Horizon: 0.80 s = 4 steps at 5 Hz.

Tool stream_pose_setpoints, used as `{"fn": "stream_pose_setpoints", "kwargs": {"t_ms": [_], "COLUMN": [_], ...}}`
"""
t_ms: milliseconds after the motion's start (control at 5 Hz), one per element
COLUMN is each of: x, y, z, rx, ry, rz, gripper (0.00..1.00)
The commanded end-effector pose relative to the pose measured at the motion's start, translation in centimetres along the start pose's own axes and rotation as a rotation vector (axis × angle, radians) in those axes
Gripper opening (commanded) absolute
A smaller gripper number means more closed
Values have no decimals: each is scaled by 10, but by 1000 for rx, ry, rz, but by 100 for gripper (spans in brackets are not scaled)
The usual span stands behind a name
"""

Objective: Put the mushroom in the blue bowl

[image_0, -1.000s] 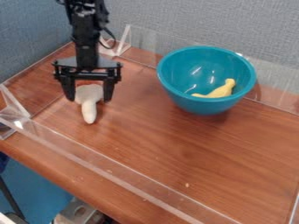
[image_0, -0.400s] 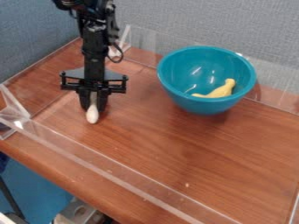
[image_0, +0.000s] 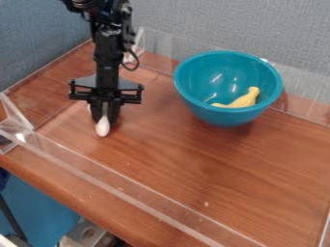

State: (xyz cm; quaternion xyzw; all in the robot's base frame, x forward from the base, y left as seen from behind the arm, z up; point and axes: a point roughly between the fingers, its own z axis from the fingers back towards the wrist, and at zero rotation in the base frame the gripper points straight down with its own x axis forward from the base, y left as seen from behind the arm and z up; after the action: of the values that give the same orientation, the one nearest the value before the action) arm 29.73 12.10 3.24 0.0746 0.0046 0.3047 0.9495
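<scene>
Wooden table (image_0: 219, 174), claw (image_0: 104, 113) clamped on mushroom (image_0: 100, 123), blue bowl (image_0: 227, 88) apart

Glossy plastic blue bowl (image_0: 229, 87) on a smooth wooden table (image_0: 219, 174).

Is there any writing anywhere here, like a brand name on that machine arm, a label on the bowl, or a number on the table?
None can be read.
Blue bowl: plain glossy surface, no label.
Yellow curved piece inside it: no markings.
Gripper, closed on the mushroom: black, no legible brand; too small and blurred to tell.
Wooden table and clear wall: no signs or numbers.
</scene>
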Motion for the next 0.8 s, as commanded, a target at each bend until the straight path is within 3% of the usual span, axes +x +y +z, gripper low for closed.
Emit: {"fn": "stream_pose_setpoints", "kwargs": {"t_ms": [0,600], "x": [1,-3], "y": [-10,-11], "z": [6,4], "rx": [-3,4], "ry": [-13,20], "rz": [-15,7], "gripper": [0,0]}}
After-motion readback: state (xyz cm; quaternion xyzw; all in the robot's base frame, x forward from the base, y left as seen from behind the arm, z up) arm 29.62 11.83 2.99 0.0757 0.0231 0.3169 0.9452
